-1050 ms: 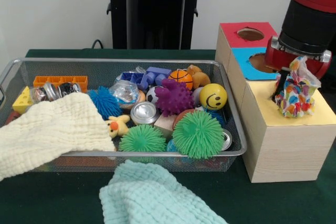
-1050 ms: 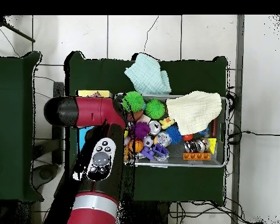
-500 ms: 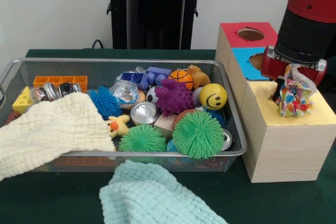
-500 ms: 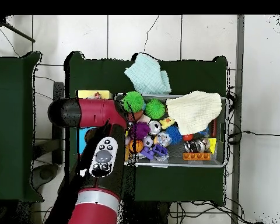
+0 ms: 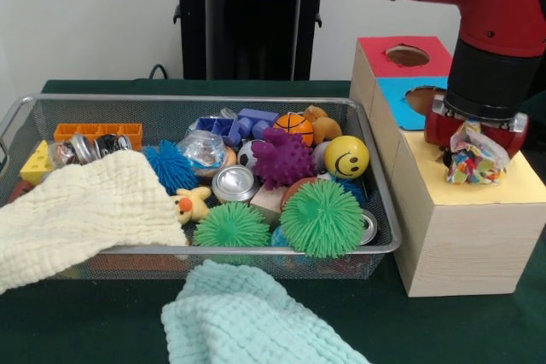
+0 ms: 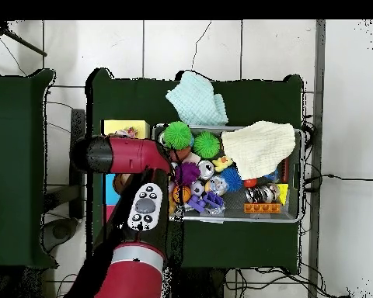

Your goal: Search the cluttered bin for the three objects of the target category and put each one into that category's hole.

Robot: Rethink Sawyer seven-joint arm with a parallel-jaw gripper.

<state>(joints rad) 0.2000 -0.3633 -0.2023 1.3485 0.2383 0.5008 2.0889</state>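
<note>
Gripper [image 5: 474, 144] grasping a multicoloured crumpled bag [image 5: 472, 162] over the wooden box [image 5: 465, 232].
The bag sits low on the box's yellow section [image 5: 520, 187], right of the cluttered wire bin [image 5: 381, 178].

— What is lying on the table [image 5: 102, 321] in front of me besides my job?

— A teal cloth [image 5: 256, 317] is lying rumpled at the table's front edge, near the middle. A cream cloth [image 5: 81, 210] is sagging down toward the front left corner, just left of the teal one and apart from it.

— And behind?

— A black stand [image 5: 252, 23] is standing past the table's far edge against a white wall [image 5: 85, 14], and a dark cable [image 5: 158, 70] is looping up beside it.
</note>
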